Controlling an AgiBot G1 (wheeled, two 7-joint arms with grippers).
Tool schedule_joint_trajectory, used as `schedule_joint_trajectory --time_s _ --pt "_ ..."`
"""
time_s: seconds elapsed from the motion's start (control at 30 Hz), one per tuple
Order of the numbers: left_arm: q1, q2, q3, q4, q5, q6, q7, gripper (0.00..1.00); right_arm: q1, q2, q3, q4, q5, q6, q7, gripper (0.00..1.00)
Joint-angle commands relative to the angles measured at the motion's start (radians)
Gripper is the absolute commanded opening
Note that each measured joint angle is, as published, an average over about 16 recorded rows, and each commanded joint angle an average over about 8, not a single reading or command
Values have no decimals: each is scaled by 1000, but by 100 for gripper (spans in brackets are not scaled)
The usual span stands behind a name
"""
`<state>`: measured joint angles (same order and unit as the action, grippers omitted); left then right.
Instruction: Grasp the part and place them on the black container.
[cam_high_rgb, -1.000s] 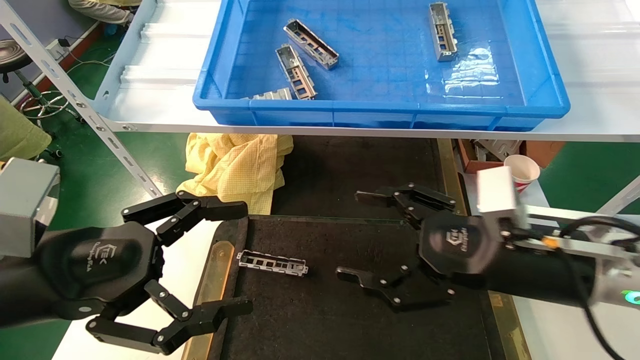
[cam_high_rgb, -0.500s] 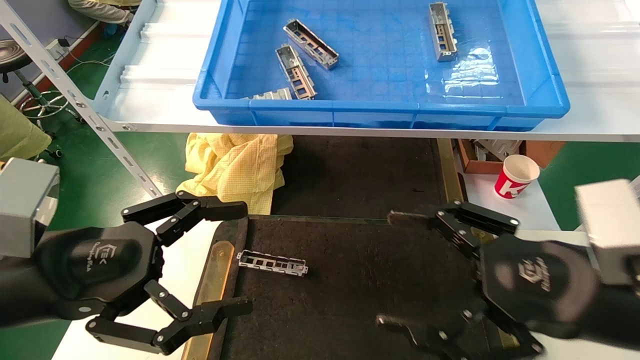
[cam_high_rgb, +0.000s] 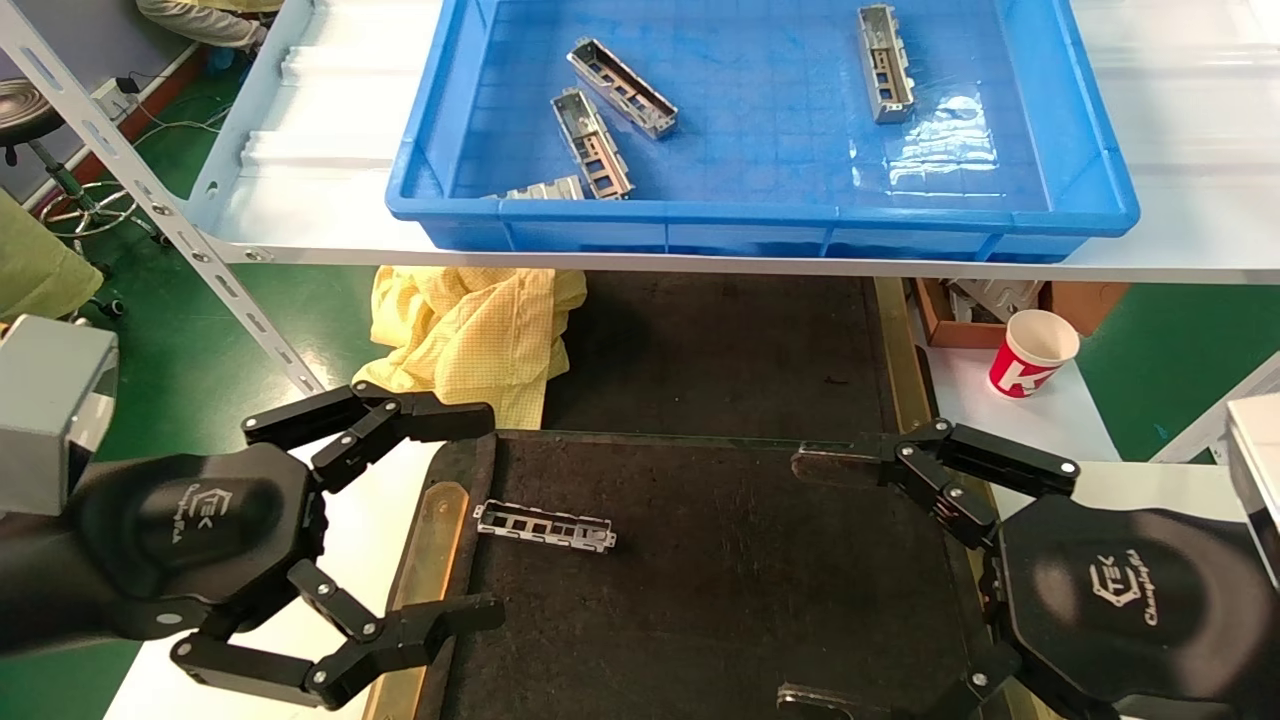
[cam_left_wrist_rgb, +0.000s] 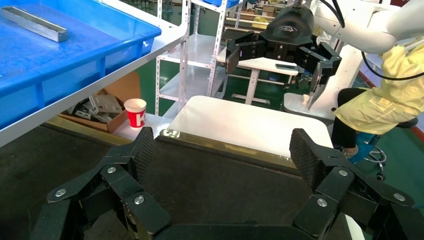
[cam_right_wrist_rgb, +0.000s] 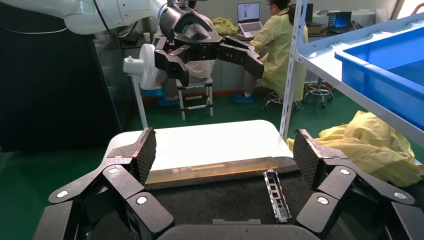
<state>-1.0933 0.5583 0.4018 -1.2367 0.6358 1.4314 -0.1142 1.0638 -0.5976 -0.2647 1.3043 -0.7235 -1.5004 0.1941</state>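
One silvery part (cam_high_rgb: 545, 526) lies flat on the black container (cam_high_rgb: 720, 590), near its left brass strip; it also shows in the right wrist view (cam_right_wrist_rgb: 276, 195). Several more parts (cam_high_rgb: 592, 143) lie in the blue bin (cam_high_rgb: 780, 215) on the shelf above. My right gripper (cam_high_rgb: 815, 580) is open and empty over the container's right side. My left gripper (cam_high_rgb: 470, 518) is open and empty at the container's left edge, beside the part. In the left wrist view my left gripper (cam_left_wrist_rgb: 222, 156) looks across the container's bare black floor (cam_left_wrist_rgb: 210, 185).
A yellow cloth (cam_high_rgb: 470, 335) lies under the shelf, behind the container's left corner. A red and white paper cup (cam_high_rgb: 1035, 352) and a cardboard box (cam_high_rgb: 965, 310) stand at the right. The white shelf edge (cam_high_rgb: 700, 262) overhangs the back.
My right gripper has drawn back from the container's middle to its right side and toward me, staying open. The part and my left gripper have not moved.
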Motion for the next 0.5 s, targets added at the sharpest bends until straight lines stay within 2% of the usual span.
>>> schedule_joint_trajectory --time_s 0.03,0.5 --pt "0 0 0 0 0 0 0 100 2 -3 -3 -4 0 1 -2 100" --pt "0 0 0 0 0 0 0 100 9 -12 -12 -17 -3 4 -7 100"
